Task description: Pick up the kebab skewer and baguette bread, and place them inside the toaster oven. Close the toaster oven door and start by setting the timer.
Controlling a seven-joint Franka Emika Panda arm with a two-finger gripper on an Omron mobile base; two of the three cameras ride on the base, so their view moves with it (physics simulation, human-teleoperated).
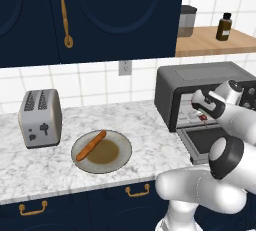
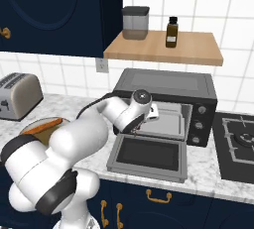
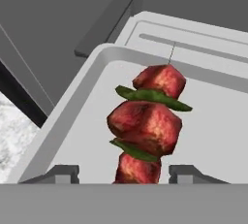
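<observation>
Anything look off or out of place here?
Nothing stands out. The kebab skewer sits over the tray in the toaster oven, between the open fingertips; the baguette bread lies on its plate.

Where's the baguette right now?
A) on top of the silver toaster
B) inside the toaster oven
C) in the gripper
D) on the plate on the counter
D: the baguette bread lies across the plate on the marble counter, right of the silver toaster; the toaster oven stands open with the kebab skewer over its tray.
</observation>
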